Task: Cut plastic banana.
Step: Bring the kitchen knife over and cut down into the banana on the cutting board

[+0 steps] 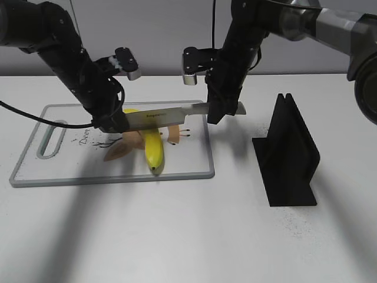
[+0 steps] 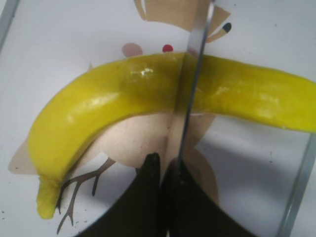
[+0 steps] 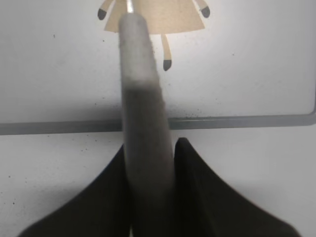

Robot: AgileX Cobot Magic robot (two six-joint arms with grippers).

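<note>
A yellow plastic banana lies on the white cutting board. A knife is held level across it, blade edge on the banana's middle. My right gripper is shut on the knife's grey handle just past the board's right edge. My left gripper is at the blade's tip end, fingers shut together. The thin blade runs out from between its fingers. The banana is whole.
A black knife stand stands on the table to the right of the board. The board has a handle slot at its left end and a printed deer picture under the banana. The board's grey rim shows in the right wrist view.
</note>
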